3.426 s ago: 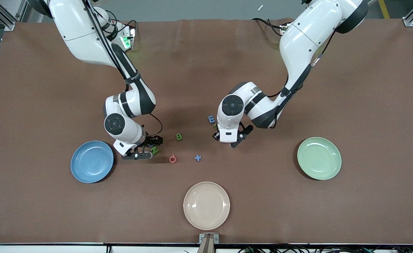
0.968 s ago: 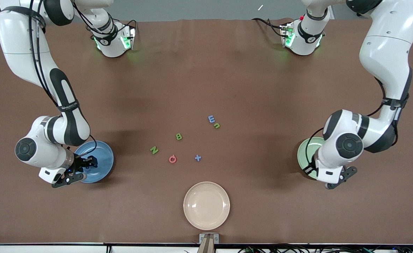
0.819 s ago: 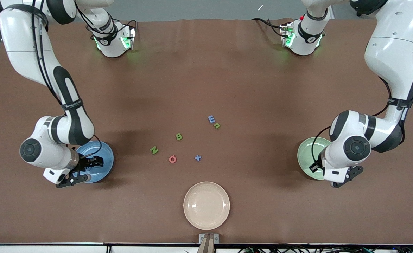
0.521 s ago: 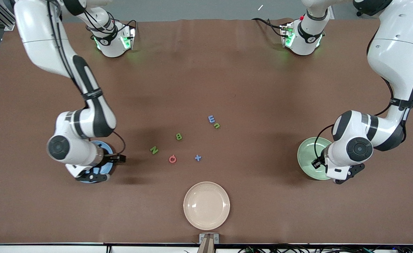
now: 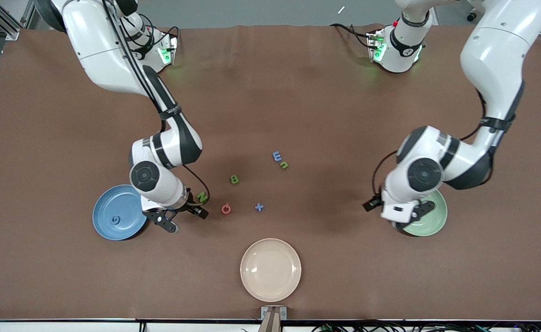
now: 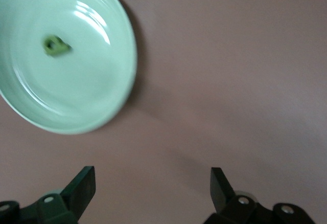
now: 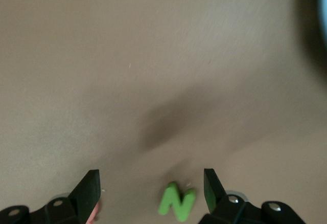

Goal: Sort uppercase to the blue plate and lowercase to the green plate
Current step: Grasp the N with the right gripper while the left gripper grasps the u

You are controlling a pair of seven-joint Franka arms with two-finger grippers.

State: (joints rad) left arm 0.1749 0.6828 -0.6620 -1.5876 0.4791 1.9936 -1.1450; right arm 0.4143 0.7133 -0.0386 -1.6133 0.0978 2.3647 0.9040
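The blue plate [image 5: 127, 205] holds a blue G [image 5: 114, 220]. My right gripper [image 5: 183, 217] is open and empty, up beside the plate, with the green N [image 5: 201, 197] [image 7: 176, 203] showing between its fingers. The red-pink Q [image 5: 226, 208], blue x [image 5: 259, 207], green B [image 5: 234, 179], blue m [image 5: 277, 156] and green n [image 5: 284, 164] lie at the table's middle. The green plate [image 5: 434, 216] [image 6: 102, 96] holds a green p [image 6: 56, 45]. My left gripper [image 5: 396, 220] [image 6: 153, 183] is open and empty over bare table at that plate's edge.
A cream plate [image 5: 270, 269] sits nearest the front camera, at the middle. The left arm covers part of the green plate in the front view. A sliver of the Q [image 7: 97, 211] shows by one right finger.
My right gripper has left the blue plate, where the G now lies, and moved over to the N. My left gripper has moved off the green plate toward the table's middle.
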